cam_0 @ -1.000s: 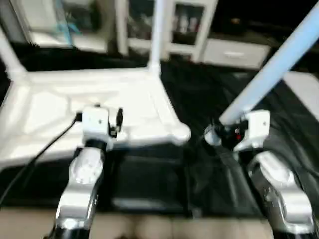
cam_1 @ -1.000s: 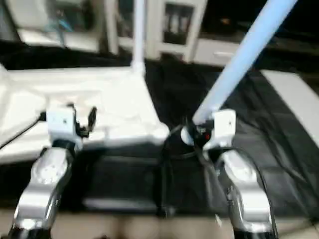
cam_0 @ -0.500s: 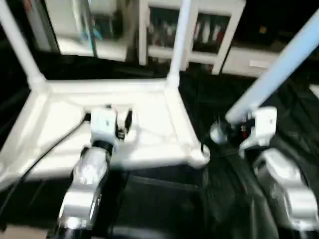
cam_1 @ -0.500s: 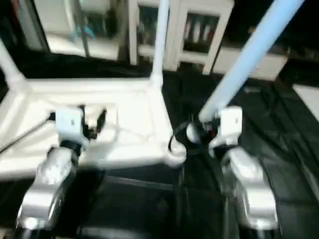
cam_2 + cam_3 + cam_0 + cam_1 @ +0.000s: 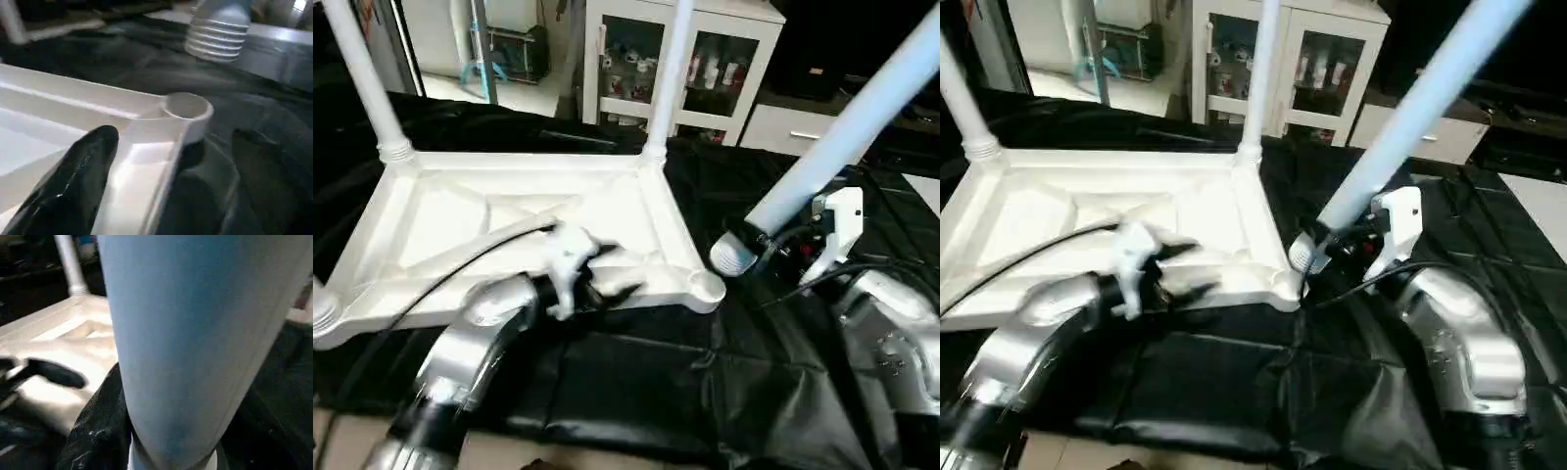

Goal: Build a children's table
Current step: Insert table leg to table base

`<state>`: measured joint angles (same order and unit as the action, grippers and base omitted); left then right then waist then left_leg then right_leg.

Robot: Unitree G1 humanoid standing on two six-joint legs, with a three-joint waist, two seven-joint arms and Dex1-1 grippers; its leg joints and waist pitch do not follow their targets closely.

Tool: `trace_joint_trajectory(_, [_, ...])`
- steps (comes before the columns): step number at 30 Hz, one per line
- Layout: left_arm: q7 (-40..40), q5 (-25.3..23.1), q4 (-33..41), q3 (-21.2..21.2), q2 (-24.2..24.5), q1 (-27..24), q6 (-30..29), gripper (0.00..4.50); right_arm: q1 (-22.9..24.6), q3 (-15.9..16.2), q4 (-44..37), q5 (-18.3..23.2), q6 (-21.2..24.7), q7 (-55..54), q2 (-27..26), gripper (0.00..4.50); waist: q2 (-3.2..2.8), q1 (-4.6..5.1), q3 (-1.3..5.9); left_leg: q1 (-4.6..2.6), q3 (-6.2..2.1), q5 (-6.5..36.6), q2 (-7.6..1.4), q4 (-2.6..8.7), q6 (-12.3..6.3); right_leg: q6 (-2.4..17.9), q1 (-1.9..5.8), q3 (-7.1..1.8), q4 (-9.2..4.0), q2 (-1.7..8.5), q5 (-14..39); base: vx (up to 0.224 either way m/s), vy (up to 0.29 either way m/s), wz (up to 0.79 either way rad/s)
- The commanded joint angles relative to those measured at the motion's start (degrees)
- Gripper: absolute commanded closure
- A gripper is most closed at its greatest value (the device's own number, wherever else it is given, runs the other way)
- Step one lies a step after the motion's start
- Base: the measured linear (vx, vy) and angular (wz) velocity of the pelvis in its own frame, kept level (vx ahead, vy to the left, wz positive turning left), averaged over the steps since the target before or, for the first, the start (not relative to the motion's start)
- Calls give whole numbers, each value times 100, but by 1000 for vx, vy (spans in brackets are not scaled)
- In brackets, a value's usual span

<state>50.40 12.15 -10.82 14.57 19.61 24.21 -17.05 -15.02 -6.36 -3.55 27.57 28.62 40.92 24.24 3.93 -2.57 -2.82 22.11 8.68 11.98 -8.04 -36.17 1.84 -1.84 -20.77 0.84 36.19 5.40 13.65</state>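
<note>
Upturned white plastic square tabletop [image 5: 519, 235] on the black-draped bench [image 5: 636, 382]. My left end effector [image 5: 166, 161] straddles its near rim, fingers apart; my right end effector [image 5: 1356, 245] clamps the long tapered white tube leg [image 5: 842, 137] above the empty corner socket [image 5: 186, 105]. Light, rigid, slippery, I judge; grip near the threads.

The white tabletop [image 5: 509, 235] is lying upside down, ribs showing, with legs standing in its far sockets [image 5: 367, 83] [image 5: 668, 78]. One loose leg [image 5: 842, 137] is slanting, threaded end beside the empty near corner socket [image 5: 707, 287].
</note>
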Motion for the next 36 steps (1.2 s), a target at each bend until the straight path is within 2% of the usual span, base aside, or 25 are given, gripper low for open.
trace_joint_trajectory(1, [177, -90, -250, 126, -53, 263, 17, 41, -99, 20, 92, 54, 39, 196, 168, 264, -14, 11, 276, -137, -189, 2001, -420, 688, 483, 768, 57, -96, -498, 323, 1591, 0, 0, 0])
trace_joint_trajectory(2, [215, -120, -478, 149, -155, 448, 67, 41, -112, 65, 140, 17, 20, 276, 226, 264, -38, -12, 308, -128, -180, 1747, -432, 675, 439, 844, 68, -96, -460, 333, 1210, 0, 0, 0])
trace_joint_trajectory(3, [260, -162, -704, 180, -254, 624, 122, 41, -125, 92, 178, 7, 16, 327, 269, 264, -22, -7, 307, -132, -158, 1731, -426, 678, 414, 881, 55, -90, -470, 323, 1144, 0, 0, 0])
trace_joint_trajectory(4, [235, -283, -1048, 222, -410, 837, 314, 41, -140, 115, 236, -81, -74, 299, 296, 264, -57, -15, 278, -163, -144, 2202, -420, 671, 456, 940, -17, -100, -506, 336, 1514, 0, 0, 0])
trace_joint_trajectory(6, [88, -462, -1422, 289, -539, 990, 674, 41, -150, 68, 283, -217, -198, 110, 252, 264, -59, -16, 301, -169, -145, 2362, -425, 662, 499, 891, -23, -111, -563, 355, 1651, 0, 0, 0])
trace_joint_trajectory(7, [64, -490, -1467, 302, -550, 1005, 725, 41, -150, 50, 284, -225, -203, 72, 237, 264, -93, -30, 313, -169, -155, 2313, -429, 661, 498, 912, -12, -114, -544, 369, 1538, 0, 0, 0])
trace_joint_trajectory(8, [52, -543, -1528, 376, -579, 998, 769, 41, -107, -28, 235, -242, -229, -86, 174, 264, -115, -36, 323, -145, -153, 2112, -441, 672, 444, 966, 10, -118, -523, 365, 1193, 0, 0, 0])
trace_joint_trajectory(9, [46, -573, -1562, 411, -593, 997, 815, 41, -85, -64, 213, -248, -237, -155, 144, 264, -100, -29, 335, -141, -133, 1991, -441, 670, 406, 991, 12, -115, -518, 348, 997, 0, 0, 0])
trace_joint_trajectory(10, [33, -624, -1634, 454, -614, 1010, 943, 41, -57, -112, 191, -255, -235, -237, 107, 264, -70, -35, 356, -124, -118, 1719, -443, 660, 288, 1057, 46, -108, -484, 345, 680, 0, 0, 0])
trace_joint_trajectory(11, [33, -624, -1634, 454, -614, 1010, 943, 41, -57, -112, 191, -255, -235, -237, 107, 264, -71, -39, 375, -99, -97, 1430, -446, 648, 167, 1121, 78, -96, -463, 340, 436, 0, 0, 0])
trace_joint_trajectory(12, [44, -591, -1605, 456, -658, 969, 952, 41, 37, -142, 92, -277, -239, -334, 75, 264, -112, -46, 399, -112, -66, 1119, -452, 620, 85, 1216, 75, -96, -432, 329, 22, 0, 0, 0])
trace_joint_trajectory(13, [156, -554, -1601, 469, -683, 934, 941, 41, 142, -139, -10, -275, -235, -348, 86, 264, -95, -48, 407, -101, -57, 924, -455, 602, 29, 1276, 89, -96, -407, 329, -224, 0, 0, 0])
trace_joint_trajectory(14, [231, -539, -1601, 481, -687, 918, 935, 41, 192, -130, -58, -267, -229, -333, 101, 264, -119, -79, 425, -116, -23, 561, -451, 556, -99, 1376, 90, -95, -373, 309, -704, 51, -24, -6])
trace_joint_trajectory(15, [309, -575, -1620, 538, -661, 914, 948, 41, 228, -118, -87, -266, -227, -302, 126, 264, -98, -93, 430, -93, -4, 324, -442, 534, -244, 1469, 115, -98, -345, 306, -985, 0, 0, 0])
trace_joint_trajectory(16, [404, -642, -1723, 583, -657, 934, 1036, 41, 264, -103, -112, -270, -236, -278, 149, 264, -97, -124, 433, -114, 21, 206, -445, 510, -368, 1534, 94, -103, -345, 302, -1075, 0, 0, 0])
trace_joint_trajectory(19, [433, -979, -2080, 791, -602, 1074, 1256, 57, 292, -91, -122, -315, -271, -267, 223, 264, -129, -119, 415, -108, 29, 253, -456, 509, -461, 1599, 89, -103, -359, 291, -907, 0, 0, 0])
trace_joint_trajectory(20, [454, -1103, -2218, 885, -572, 1147, 1296, 57, 286, -98, -118, -315, -272, -259, 246, 264, -98, -111, 395, -122, 42, 445, -473, 530, -437, 1582, 75, -105, -390, 291, -601, 0, 0, 0])
trace_joint_trajectory(21, [493, -1136, -2288, 925, -560, 1190, 1281, 71, 271, -105, -106, -311, -264, -263, 252, 264, -137, -117, 381, -136, 35, 672, -480, 555, -365, 1549, 61, -108, -414, 304, -237, 0, 0, 0])
trace_joint_trajectory(22, [569, -1138, -2333, 951, -553, 1223, 1232, 86, 253, -112, -94, -307, -253, -270, 250, 264, -144, -115, 373, -138, 26, 794, -495, 574, -299, 1543, 62, -107, -421, 313, -84, 0, 0, 0])
trace_joint_trajectory(23, [630, -1125, -2345, 952, -551, 1238, 1191, 93, 242, -115, -95, -296, -241, -278, 243, 264, -122, -102, 357, -150, 33, 1023, -495, 597, -189, 1503, 37, -104, -452, 302, 196, 0, 0, 0])
trace_joint_trajectory(25, [652, -1104, -2376, 917, -567, 1262, 1117, 109, 200, -70, -51, -329, -262, -252, 257, 264, -142, -83, 338, -153, 18, 1390, -503, 638, 12, 1419, 20, -105, -474, 310, 574, 0, 0, 0])
trace_joint_trajectory(29, [401, -1259, -2609, 894, -618, 1359, 1254, 133, 159, -24, -16, -362, -298, -209, 277, 264, -141, -82, 336, -159, 17, 1578, -499, 649, 121, 1316, -3, -113, -499, 316, 729, 0, 0, 0])
trace_joint_trajectory(30, [162, -1356, -2870, 831, -690, 1460, 1383, 140, 133, -20, -12, -352, -292, -218, 267, 264, -129, -85, 340, -159, 22, 1572, -493, 641, 108, 1286, -9, -119, -508, 322, 728, 0, 0, 0])
trace_joint_trajectory(35, [119, -1489, -3155, 875, -713, 1627, 1291, 180, 118, 7, -3, -360, -302, -197, 278, 264, -86, -119, 345, -149, 28, 1337, -497, 631, 10, 1288, -3, -118, -496, 336, 592, 0, 0, 0])
trace_joint_trajectory(36, [184, -1522, -3198, 901, -697, 1670, 1274, 194, 103, 22, -1, -367, -297, -178, 274, 264, -109, -114, 343, -143, 26, 1307, -495, 634, -4, 1294, -4, -118, -497, 333, 567, 0, 0, 0])
